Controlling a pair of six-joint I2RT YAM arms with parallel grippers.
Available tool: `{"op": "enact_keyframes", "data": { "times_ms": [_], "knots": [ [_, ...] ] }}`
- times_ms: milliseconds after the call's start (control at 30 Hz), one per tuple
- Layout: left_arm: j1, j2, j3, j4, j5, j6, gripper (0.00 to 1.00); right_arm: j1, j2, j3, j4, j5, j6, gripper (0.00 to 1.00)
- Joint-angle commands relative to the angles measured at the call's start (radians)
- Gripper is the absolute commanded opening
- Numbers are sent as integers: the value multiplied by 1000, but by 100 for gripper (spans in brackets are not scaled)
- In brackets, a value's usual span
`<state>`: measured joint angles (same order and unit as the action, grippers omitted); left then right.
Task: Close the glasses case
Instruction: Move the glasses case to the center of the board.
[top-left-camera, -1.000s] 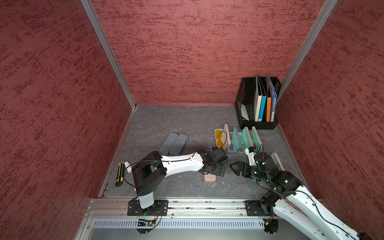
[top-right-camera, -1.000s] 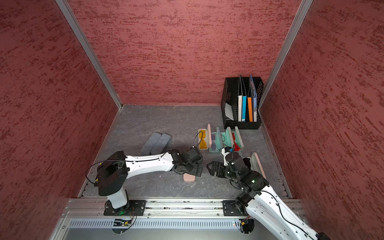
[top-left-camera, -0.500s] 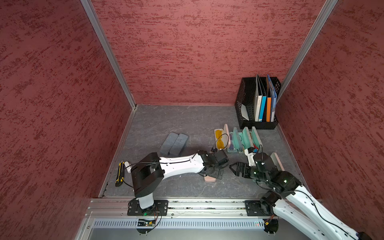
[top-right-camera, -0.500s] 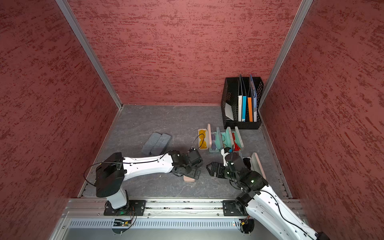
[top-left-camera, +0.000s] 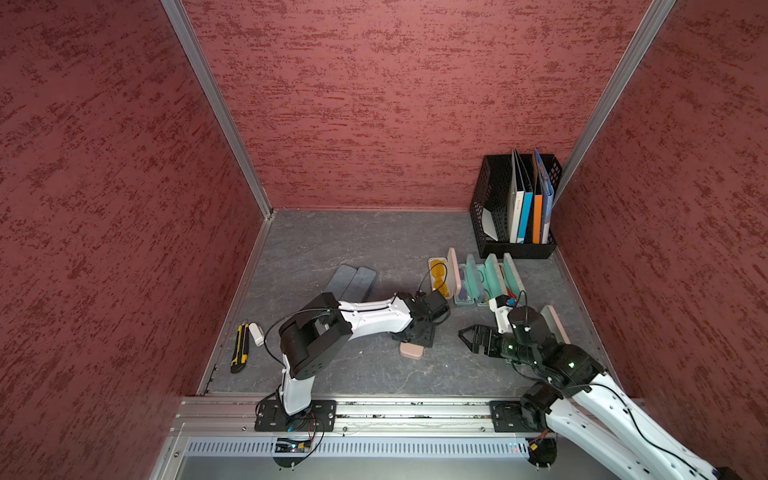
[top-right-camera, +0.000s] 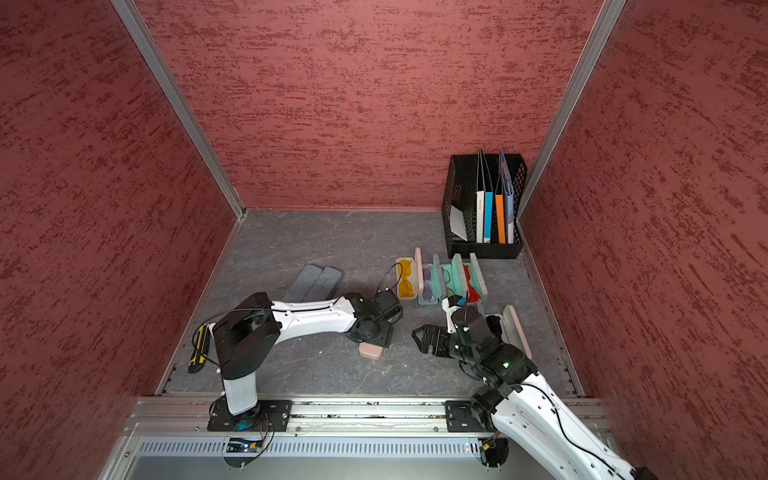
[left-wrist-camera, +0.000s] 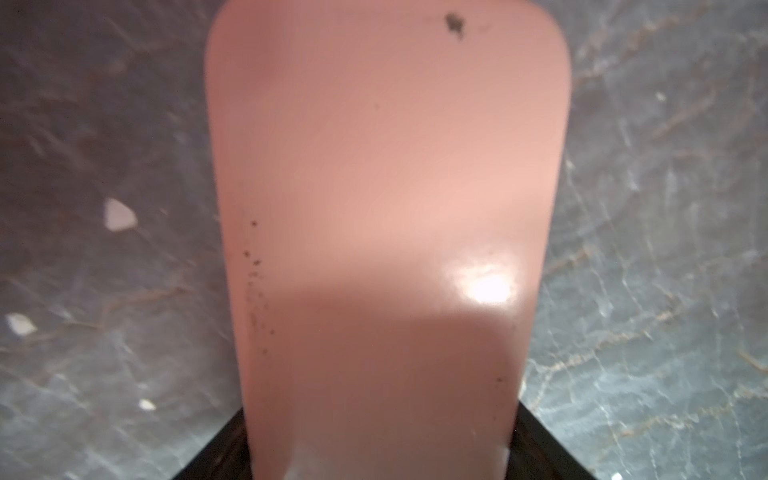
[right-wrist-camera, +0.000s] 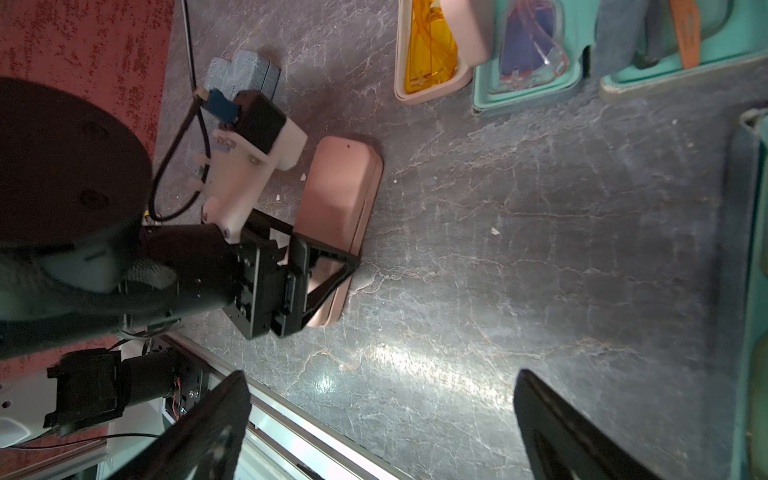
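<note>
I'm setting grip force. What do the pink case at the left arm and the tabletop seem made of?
Pink case: likely hard plastic, smooth semi-gloss; a bright highlight sits on its lid. Tabletop: grey marble-look sheet, perhaps laminate or vinyl, slight sheen; pale veins and glare show.

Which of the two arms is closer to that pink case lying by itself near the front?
Left. The left gripper sits right over the pink case, its fingers straddling it; the right gripper hangs open to one side, clear of it.

I find bare floor (top-left-camera: 440, 370) clear right of the pink case (top-left-camera: 411, 352); open cases (top-left-camera: 478, 282) and file rack (top-left-camera: 494, 195) obstruct far right.
</note>
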<state>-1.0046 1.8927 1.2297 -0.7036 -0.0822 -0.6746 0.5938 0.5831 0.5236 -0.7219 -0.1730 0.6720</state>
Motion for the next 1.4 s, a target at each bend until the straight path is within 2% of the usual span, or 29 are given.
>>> {"op": "enact_keyframes", "data": {
  "times_ms": [0, 267, 467, 1100, 1367],
  "knots": [
    [73, 16, -40, 19, -12, 58, 75, -3, 16, -9, 45, -16, -13, 98],
    [279, 11, -60, 12, -48, 174, 75, -2, 55, -23, 77, -28, -18, 98],
    [354, -2, -82, 21, -64, 203, 75, -4, 68, -42, 104, -33, -12, 98],
    [385, -32, -79, 25, -207, 214, 80, -3, 55, -92, 125, -56, -3, 98],
    [354, -91, -84, 34, -220, 193, 88, -3, 39, -91, 105, -42, 1, 98]
  ]
}}
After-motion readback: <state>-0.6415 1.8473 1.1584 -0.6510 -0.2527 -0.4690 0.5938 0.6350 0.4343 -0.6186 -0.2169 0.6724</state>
